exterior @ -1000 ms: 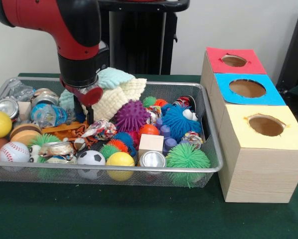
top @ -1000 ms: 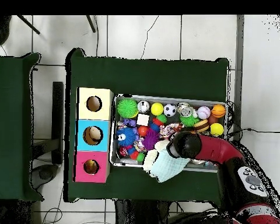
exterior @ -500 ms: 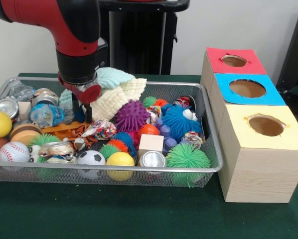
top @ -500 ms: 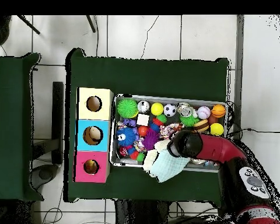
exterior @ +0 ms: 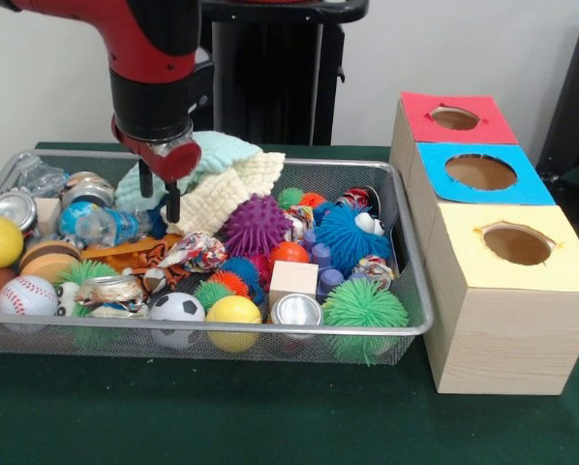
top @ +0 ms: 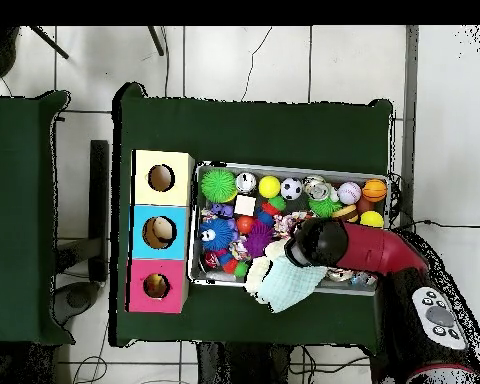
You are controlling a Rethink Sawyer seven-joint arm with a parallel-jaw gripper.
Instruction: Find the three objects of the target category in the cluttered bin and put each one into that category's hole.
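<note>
Though not named as the target, looks likely to be the crushed plastic bottle, lying in the bin at left of frame, just below and slightly left of the claw. Hangs empty, jaws fully open. Lies on its side, long axis left to right, cap end seemingly toward the claw. Calls for a short drop, jaws across that axis. Holed boxes well apart at right.

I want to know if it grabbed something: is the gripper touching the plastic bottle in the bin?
Apart. In the front view the gripper hangs open and empty, its fingertips just above the plastic bottle, with a cloth showing behind the gap.
</note>
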